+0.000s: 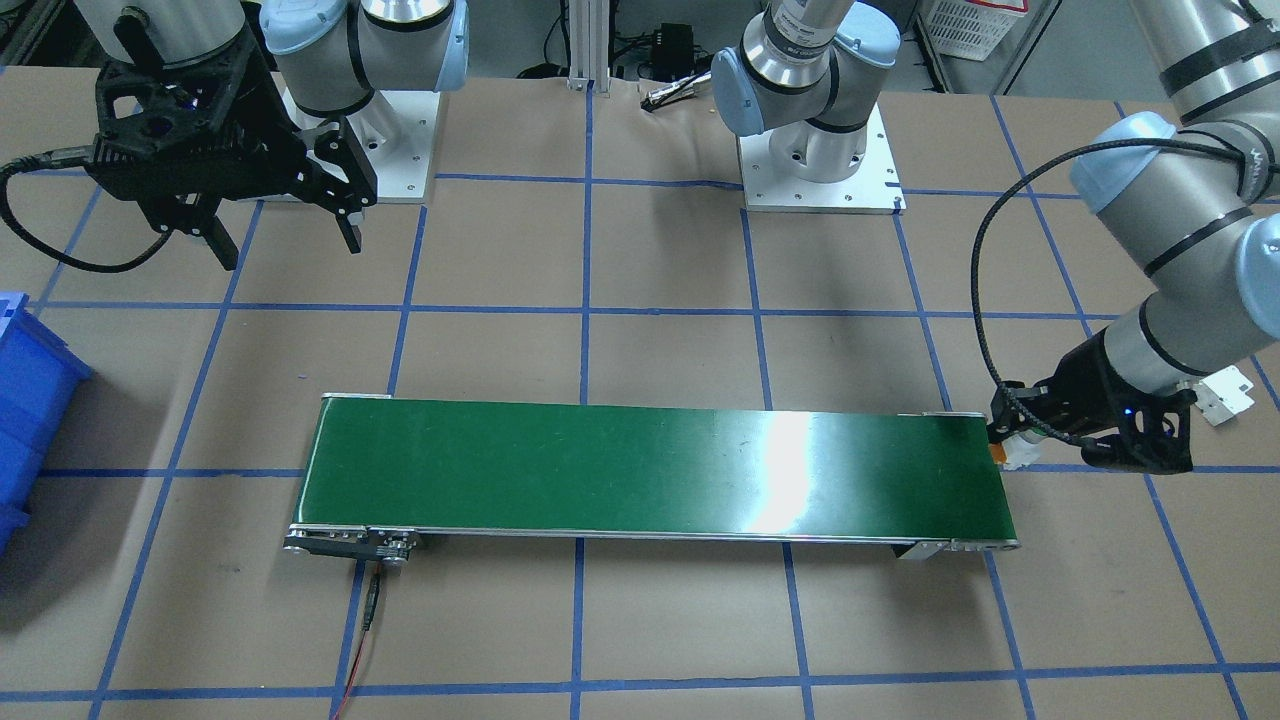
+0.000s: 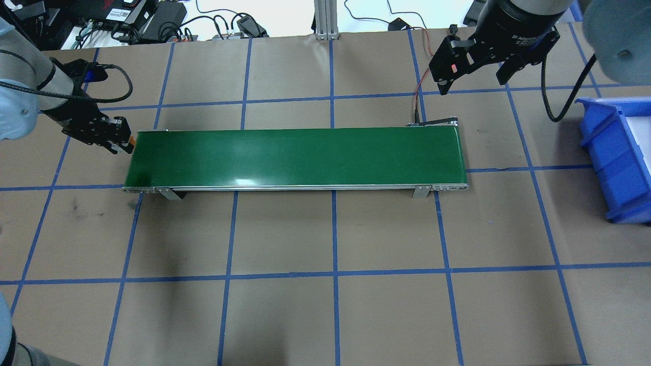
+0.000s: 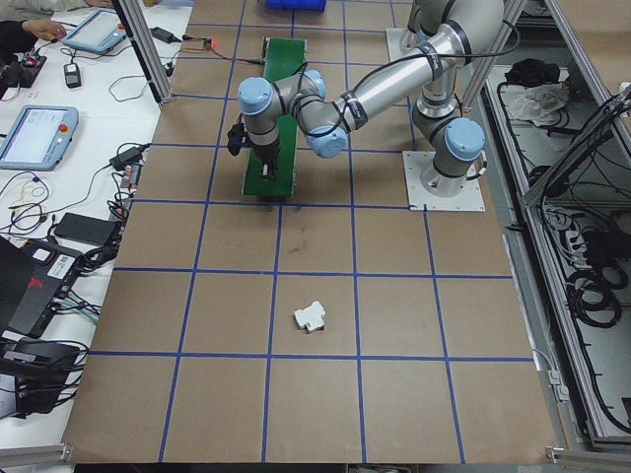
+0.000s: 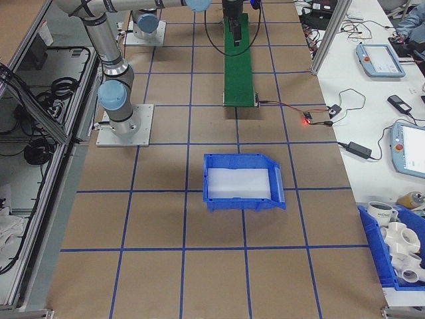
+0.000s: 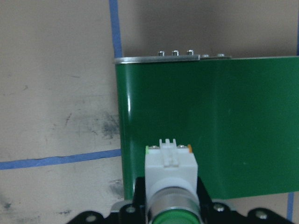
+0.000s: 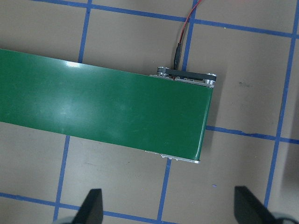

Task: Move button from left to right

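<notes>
Holding button [image 5: 170, 175] clamped in left tool [image 2: 118, 138] at conveyor belt [image 2: 295, 157] left end, so I'm readying drop; right tool [image 6: 169, 208] fingers apart, waiting.

Robotics lab: taped-grid table [image 2: 356, 315], conveyor belt [image 2: 295, 157], teach pendants [image 3: 35, 133].

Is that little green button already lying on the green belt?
No. The button is held in the left pincer at the belt's end, not lying on it.
</notes>
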`<state>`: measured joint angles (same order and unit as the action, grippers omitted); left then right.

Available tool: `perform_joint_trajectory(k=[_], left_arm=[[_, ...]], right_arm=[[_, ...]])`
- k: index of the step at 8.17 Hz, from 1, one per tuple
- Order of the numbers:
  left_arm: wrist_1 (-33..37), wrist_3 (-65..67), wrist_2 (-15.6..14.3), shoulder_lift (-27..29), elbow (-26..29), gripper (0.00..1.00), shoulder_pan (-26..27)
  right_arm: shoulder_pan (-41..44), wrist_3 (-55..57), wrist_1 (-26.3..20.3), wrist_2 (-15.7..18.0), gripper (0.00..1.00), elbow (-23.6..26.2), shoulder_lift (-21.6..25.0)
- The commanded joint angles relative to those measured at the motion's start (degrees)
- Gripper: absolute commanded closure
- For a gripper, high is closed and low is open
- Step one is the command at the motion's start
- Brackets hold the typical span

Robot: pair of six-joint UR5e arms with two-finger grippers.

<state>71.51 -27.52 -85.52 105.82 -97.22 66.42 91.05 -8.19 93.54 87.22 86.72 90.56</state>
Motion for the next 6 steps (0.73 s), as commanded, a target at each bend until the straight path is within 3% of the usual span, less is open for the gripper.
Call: perform_joint_trajectory(k=[1, 4, 6], left_arm=[[-0.24, 2.64, 1.58, 2.72, 0.10, 1.00, 1.51], [-0.32, 2.56, -2.72, 6.06, 0.19, 1.00, 1.52], [-0.24, 3.43, -2.73, 5.89, 0.19, 1.00, 1.78]], right_arm=[[0.00, -0.33, -0.29, 0.23, 0.00, 0.11, -0.03], [0.00, -0.33, -1.61, 0.14, 0.00, 0.29, -0.03], [0.00, -0.33, -1.78, 0.14, 0.00, 0.29, -0.03]])
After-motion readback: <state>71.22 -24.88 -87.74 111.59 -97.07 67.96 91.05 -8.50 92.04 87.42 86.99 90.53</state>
